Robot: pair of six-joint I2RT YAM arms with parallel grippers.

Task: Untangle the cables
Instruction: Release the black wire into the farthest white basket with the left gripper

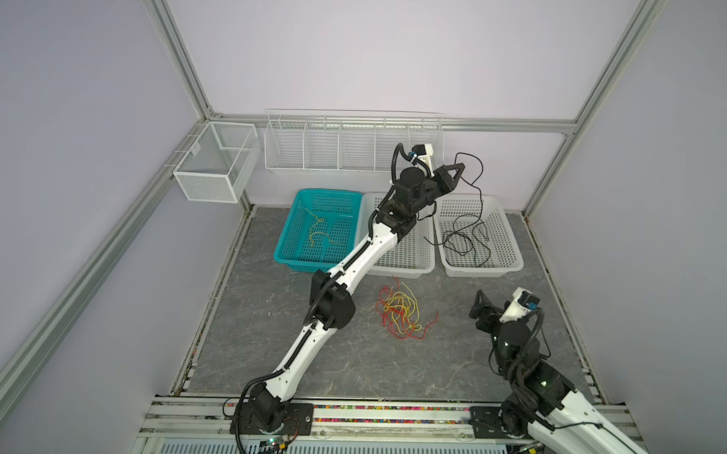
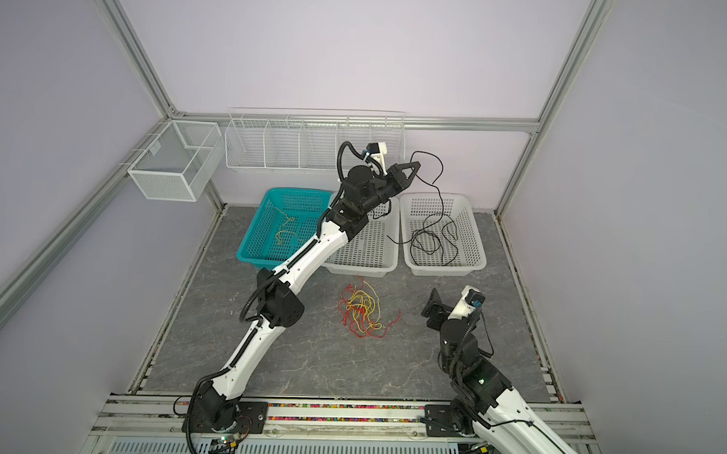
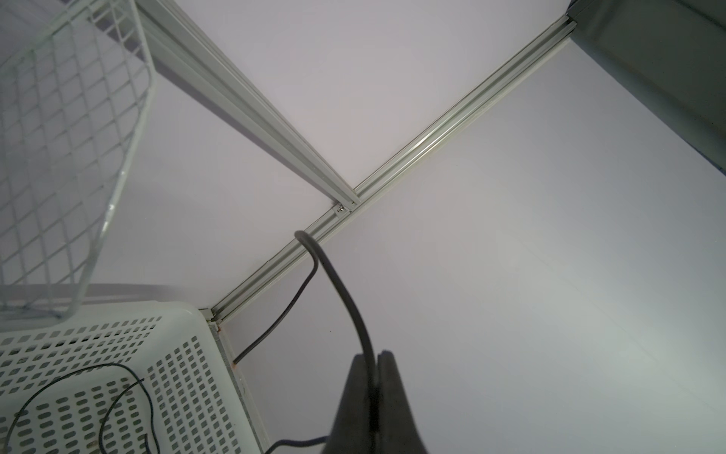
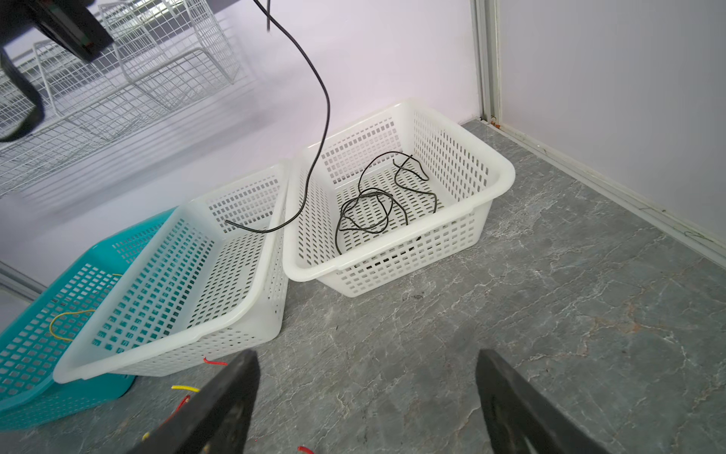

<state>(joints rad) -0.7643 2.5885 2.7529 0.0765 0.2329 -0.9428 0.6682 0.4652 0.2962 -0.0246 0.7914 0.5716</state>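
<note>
Only the left wrist view shows us the grasp itself: the left gripper is clenched on a black cable, which rises from between the fingers, bends over and drops again. The right wrist view adds the rest: the cable hangs down at the right white basket, its loose end curling over the middle white basket, and a coil of black cable lies on the right basket's floor. There too we see the right gripper released, fingers wide apart, well above the worktop.

In both top views the red and yellow tangle lies near the middle of the grey marbled worktop, the right gripper at its 3 o'clock, apart from it. The three baskets stand in a row at 12 o'clock; the teal basket, at 11 o'clock, holds a yellow cable. Pale walls in a metal frame close the cell, with a wire rack and a mesh box hung on them. From 4 to 7 o'clock of the tangle the worktop lies open; the left arm crosses at 9 o'clock.
</note>
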